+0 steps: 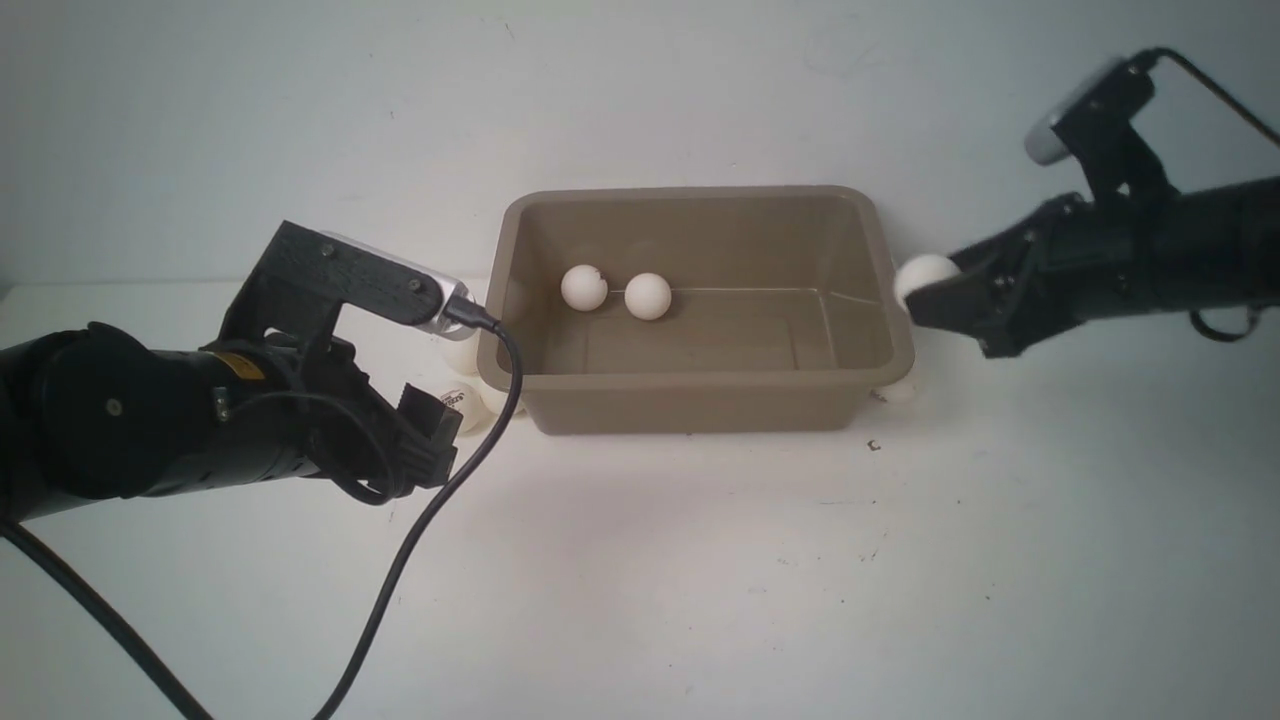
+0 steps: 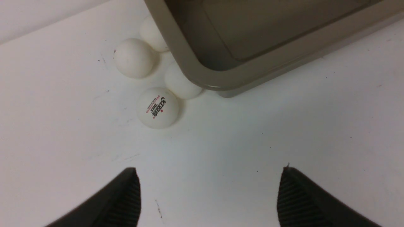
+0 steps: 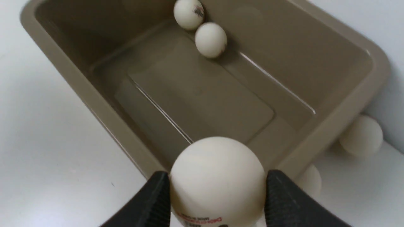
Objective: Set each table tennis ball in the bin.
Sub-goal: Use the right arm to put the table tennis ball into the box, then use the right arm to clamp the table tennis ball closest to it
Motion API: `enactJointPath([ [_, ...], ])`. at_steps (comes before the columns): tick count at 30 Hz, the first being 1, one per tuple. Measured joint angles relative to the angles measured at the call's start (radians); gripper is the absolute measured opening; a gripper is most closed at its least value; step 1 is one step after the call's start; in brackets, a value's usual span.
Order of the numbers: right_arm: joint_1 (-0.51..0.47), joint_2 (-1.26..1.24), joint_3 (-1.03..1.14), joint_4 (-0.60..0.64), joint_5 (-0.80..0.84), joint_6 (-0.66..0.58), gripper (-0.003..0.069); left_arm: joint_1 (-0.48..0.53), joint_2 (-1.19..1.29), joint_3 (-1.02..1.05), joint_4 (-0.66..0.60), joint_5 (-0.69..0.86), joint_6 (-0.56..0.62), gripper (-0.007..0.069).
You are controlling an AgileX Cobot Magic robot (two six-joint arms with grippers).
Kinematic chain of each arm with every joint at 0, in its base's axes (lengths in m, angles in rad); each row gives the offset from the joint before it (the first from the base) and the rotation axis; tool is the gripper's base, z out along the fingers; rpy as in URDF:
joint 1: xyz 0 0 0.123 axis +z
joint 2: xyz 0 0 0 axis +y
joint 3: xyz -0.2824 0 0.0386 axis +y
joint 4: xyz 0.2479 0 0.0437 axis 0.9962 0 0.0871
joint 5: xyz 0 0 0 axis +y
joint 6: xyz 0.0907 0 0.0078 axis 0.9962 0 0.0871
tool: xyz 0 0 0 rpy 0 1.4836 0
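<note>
Left end effector (image 2: 210, 192) spread, short of four table tennis balls (image 2: 157, 107) crowding a corner of the bin (image 2: 189, 63), where a nudge could scatter them; right end effector (image 3: 217, 201) clamped on a ball (image 3: 217, 176) seemingly just outside the rim, so release here drops it onto the bench (image 1: 700, 580).

You've got 1 logo ball (image 2: 157, 108) by the bin (image 2: 189, 63): dark logo, red star & a fine red line, letters too small to read. On the held ball (image 3: 217, 183), red print at the edge, cut off, illegible. The far ball (image 3: 188, 12) in the bin has a dark smudge only. The yellow sticker (image 1: 238, 367) on the left arm (image 1: 150, 430) is unreadable.
</note>
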State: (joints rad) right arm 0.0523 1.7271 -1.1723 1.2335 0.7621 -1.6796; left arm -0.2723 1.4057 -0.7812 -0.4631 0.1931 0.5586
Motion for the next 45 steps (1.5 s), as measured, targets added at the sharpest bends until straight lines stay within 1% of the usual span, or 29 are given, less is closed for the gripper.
enactJointPath([
  [4, 0.051, 0.038, -0.06, 0.046, -0.018, -0.028, 0.0349, 0.0, 0.0, 0.0, 0.0, 0.0, 0.0, 0.052],
  [7, 0.072, 0.092, -0.109, 0.058, -0.044, -0.035, 0.0349, 0.0, 0.0, 0.0, 0.0, -0.002, 0.001, 0.052],
  [11, 0.087, 0.198, -0.179, 0.061, -0.055, -0.042, 0.0349, 0.0, 0.0, 0.0, 0.0, -0.016, 0.006, 0.052],
  [17, 0.091, 0.273, -0.211, 0.064, -0.043, -0.042, 0.0349, 0.0, 0.0, 0.0, 0.0, -0.016, 0.008, 0.052],
  [21, 0.091, 0.276, -0.215, 0.073, -0.04, -0.067, 0.0401, 0.0, 0.0, 0.0, 0.0, -0.016, 0.008, 0.052],
  [25, 0.084, 0.264, -0.216, 0.135, -0.04, -0.125, 0.0491, 0.0, 0.0, 0.0, 0.0, -0.016, 0.012, 0.052],
  [30, 0.055, 0.216, -0.216, 0.155, -0.04, -0.131, 0.0507, 0.0, 0.0, 0.0, 0.0, -0.016, 0.013, 0.052],
  [34, -0.036, 0.134, -0.216, 0.123, -0.031, -0.079, 0.0507, 0.0, 0.0, 0.0, 0.0, -0.016, 0.013, 0.052],
  [37, -0.123, 0.105, -0.217, 0.057, 0.009, -0.019, 0.0507, 0.0, 0.0, 0.0, 0.0, -0.016, 0.013, 0.052],
  [40, -0.161, 0.109, -0.217, -0.007, 0.056, 0.019, 0.0507, 0.0, 0.0, 0.0, 0.0, -0.017, 0.013, 0.052],
  [42, -0.168, 0.127, -0.217, -0.066, 0.087, 0.035, 0.0507, 0.0, 0.0, 0.0, 0.0, -0.018, 0.013, 0.052],
  [45, -0.162, 0.171, -0.217, -0.104, 0.105, 0.031, 0.0507, 0.0, 0.0, 0.0, 0.0, -0.019, 0.013, 0.052],
])
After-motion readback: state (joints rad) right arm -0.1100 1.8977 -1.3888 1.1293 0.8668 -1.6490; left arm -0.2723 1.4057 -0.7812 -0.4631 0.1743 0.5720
